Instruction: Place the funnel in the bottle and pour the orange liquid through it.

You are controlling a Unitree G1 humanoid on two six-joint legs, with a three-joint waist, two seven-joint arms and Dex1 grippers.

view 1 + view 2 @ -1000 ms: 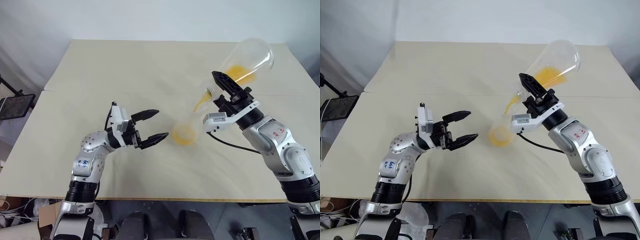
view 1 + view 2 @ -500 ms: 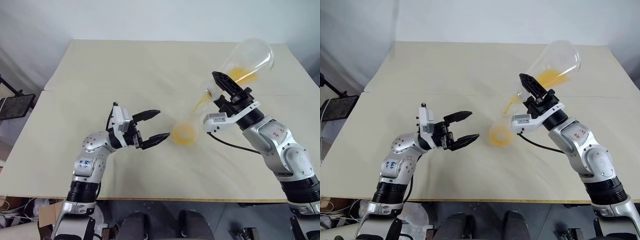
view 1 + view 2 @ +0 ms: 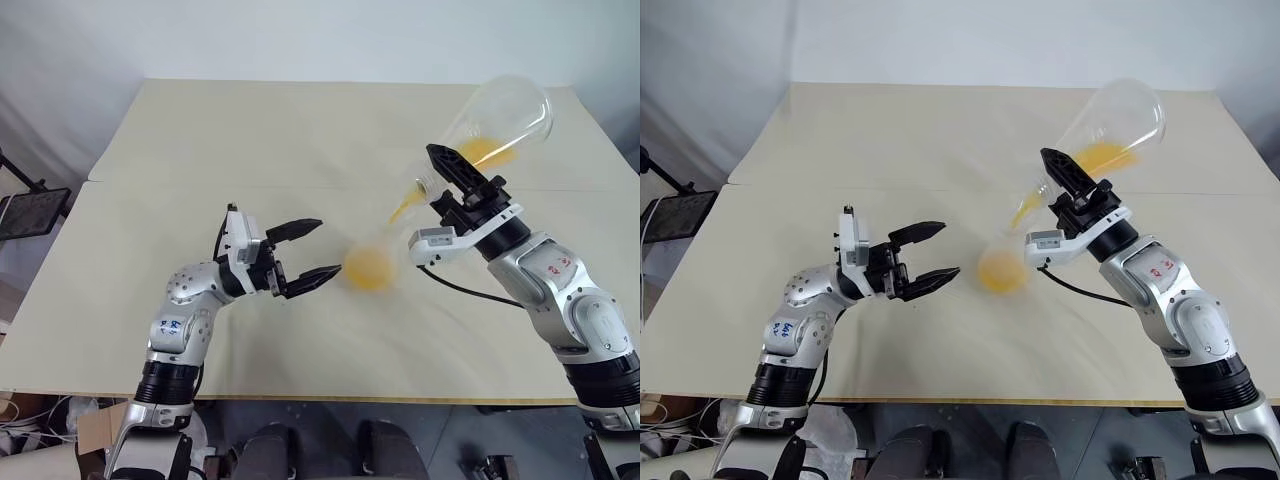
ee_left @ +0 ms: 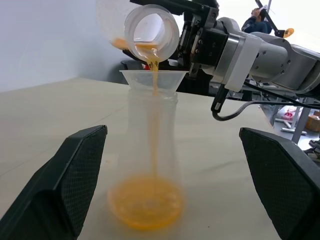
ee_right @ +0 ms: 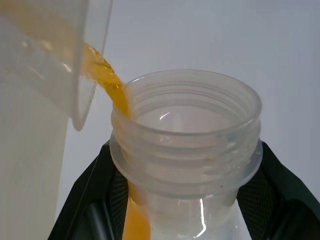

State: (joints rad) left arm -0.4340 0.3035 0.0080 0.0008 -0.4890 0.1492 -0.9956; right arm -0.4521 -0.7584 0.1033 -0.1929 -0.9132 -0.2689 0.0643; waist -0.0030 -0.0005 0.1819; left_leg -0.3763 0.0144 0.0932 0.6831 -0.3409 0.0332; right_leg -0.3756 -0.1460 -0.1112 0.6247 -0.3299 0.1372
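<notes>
Funnel: seated in bottle.
Right gripper: clamped on tilted flask; keep stream of orange liquid thin, centred.
Left gripper: spread, near bottle's left; ready to steady.

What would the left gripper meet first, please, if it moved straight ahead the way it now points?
Most likely the small clear bottle, standing directly ahead between the open left gripper's fingers, though depth is hard to judge.

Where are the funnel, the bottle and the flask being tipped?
funnel (image 4: 153, 81): left wrist view, on its cone wall.
bottle (image 4: 150, 150): left wrist view, on its clear body.
flask (image 3: 505, 108): left eye view, on its raised wide end.
</notes>
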